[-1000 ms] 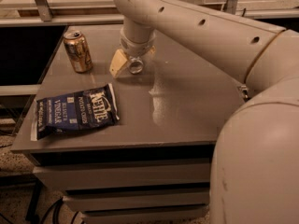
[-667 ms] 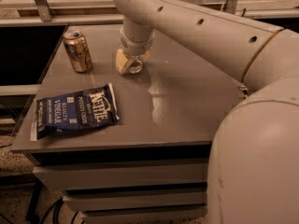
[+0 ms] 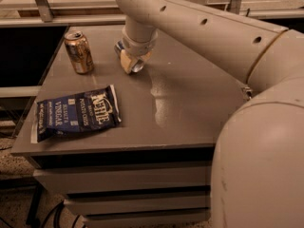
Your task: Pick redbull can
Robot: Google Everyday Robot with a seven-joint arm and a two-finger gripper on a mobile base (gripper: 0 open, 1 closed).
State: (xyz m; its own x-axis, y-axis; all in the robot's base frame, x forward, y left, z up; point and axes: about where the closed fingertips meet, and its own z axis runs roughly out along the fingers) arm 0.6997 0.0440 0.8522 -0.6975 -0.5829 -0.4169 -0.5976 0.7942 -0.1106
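Note:
My gripper [image 3: 130,61] hangs from the arm over the far middle of the grey table [image 3: 190,108]. It is down at the table surface and shut on the redbull can [image 3: 137,66]. Only the can's shiny silver end, beside a cream fingertip [image 3: 125,61], and a blue-and-silver strip of its body show; the rest is hidden by the gripper and wrist. The can is low, at the tabletop.
A wider gold-bronze can [image 3: 79,52] stands upright to the left of the gripper. A blue chip bag [image 3: 76,114] lies flat near the table's front left edge. My arm crosses the right side of the view. Drawers sit under the tabletop.
The cream finger has moved in to the right against the can's silver end. The arm, the bronze can and the chip bag have stayed in place.

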